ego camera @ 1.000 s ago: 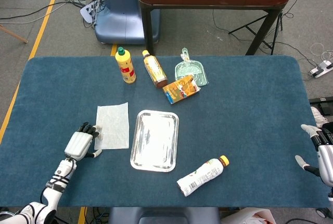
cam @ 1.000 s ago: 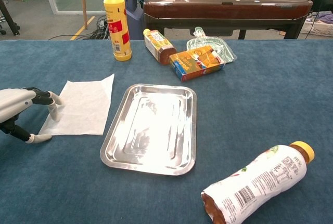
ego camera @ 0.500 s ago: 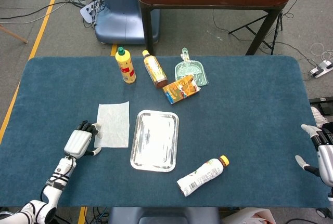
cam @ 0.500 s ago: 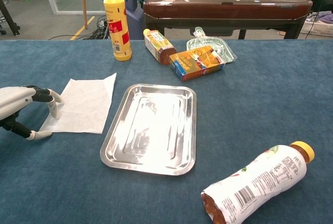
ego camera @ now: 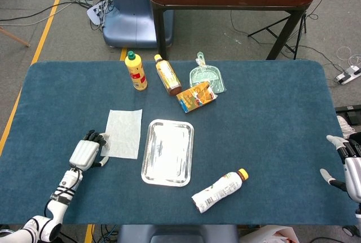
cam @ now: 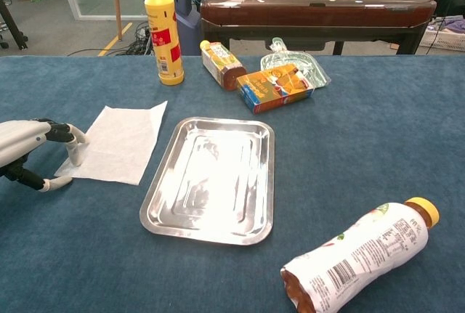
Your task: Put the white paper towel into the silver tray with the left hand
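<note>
The white paper towel (ego camera: 124, 133) (cam: 120, 142) lies flat on the blue table, just left of the silver tray (ego camera: 148, 161) (cam: 161, 204). The tray holds nothing. My left hand (ego camera: 86, 154) (cam: 29, 149) is at the towel's near-left corner with its fingers bent down. One fingertip (cam: 75, 155) presses on that corner, and the thumb rests on the table apart from it. The towel is not lifted. Only the head view shows my right hand (ego camera: 348, 164), at the table's far right edge, fingers apart and holding nothing.
At the back stand a yellow bottle (ego camera: 136, 71) (cam: 163, 30), a brown bottle lying down (ego camera: 167, 75), an orange carton (ego camera: 196, 96) and a clear green dustpan (ego camera: 207, 77). A white bottle with an orange cap (ego camera: 219, 191) (cam: 360, 255) lies right of the tray's near end.
The towel has slid a little away from me and towards the tray, turning slightly, with my left fingertip on its corner. The right hand has not moved.
</note>
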Available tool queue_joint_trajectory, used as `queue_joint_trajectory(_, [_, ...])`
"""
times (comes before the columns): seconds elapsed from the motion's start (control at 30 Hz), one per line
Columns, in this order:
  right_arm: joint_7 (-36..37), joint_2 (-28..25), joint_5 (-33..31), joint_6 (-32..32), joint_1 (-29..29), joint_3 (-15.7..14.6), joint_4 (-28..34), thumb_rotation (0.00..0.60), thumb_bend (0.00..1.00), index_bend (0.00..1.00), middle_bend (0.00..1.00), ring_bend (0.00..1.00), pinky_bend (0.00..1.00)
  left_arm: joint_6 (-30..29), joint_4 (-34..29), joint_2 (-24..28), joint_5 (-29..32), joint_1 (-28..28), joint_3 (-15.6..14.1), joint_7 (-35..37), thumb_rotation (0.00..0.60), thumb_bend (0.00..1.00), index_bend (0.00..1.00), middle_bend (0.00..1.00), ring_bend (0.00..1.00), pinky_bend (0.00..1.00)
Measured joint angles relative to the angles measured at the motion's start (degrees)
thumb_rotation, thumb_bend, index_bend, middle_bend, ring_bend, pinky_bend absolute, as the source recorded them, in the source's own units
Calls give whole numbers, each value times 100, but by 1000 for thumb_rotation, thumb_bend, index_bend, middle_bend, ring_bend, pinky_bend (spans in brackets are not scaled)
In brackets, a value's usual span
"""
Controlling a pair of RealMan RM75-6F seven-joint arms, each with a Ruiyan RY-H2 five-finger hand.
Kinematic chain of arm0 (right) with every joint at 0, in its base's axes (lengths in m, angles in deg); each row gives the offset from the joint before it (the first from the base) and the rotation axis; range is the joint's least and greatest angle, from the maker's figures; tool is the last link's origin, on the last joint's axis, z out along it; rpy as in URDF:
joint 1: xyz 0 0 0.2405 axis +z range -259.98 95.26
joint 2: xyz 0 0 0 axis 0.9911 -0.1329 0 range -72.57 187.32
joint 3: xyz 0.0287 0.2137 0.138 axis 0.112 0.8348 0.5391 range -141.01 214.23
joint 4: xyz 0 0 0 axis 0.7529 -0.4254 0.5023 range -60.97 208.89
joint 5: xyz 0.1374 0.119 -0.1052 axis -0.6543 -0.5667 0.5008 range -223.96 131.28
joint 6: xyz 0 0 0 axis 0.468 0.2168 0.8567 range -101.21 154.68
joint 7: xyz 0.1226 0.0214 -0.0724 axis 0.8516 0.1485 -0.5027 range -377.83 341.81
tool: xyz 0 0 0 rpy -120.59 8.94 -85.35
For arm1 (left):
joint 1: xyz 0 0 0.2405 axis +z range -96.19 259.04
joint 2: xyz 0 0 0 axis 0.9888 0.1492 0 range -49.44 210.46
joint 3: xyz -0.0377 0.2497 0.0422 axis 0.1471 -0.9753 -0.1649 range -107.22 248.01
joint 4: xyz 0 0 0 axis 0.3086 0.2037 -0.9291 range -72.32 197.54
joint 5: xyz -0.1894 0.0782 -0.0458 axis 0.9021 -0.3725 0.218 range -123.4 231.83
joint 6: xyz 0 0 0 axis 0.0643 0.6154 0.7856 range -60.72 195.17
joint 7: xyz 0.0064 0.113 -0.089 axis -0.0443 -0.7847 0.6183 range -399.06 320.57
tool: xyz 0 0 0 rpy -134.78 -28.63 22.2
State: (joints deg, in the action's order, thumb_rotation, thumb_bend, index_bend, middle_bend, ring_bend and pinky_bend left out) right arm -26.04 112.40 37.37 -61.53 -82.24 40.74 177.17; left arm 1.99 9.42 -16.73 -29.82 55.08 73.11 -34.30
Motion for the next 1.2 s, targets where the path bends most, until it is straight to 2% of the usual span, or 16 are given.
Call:
queue_joint_trajectory(0.37, [-3,-15,-26,7,-5,3,10,600,184,202,234,178,280,-5,127,-69,2,-53,35,90,600,375,532,246,191,72])
queue_joint_trajectory(0.93, [21,-13,-53,-1,-20,8,-5,600,185,202,234,178,280,-38,241,-133,-23,-119,60,246,600,395,609,271,192,71])
queue_joint_trajectory(1.2, [10,-9,-30,-11,-15,15,12,600,185,202,234,178,280,-171,-52,70,-76,-155,112,316,600,395,602,275,192,71])
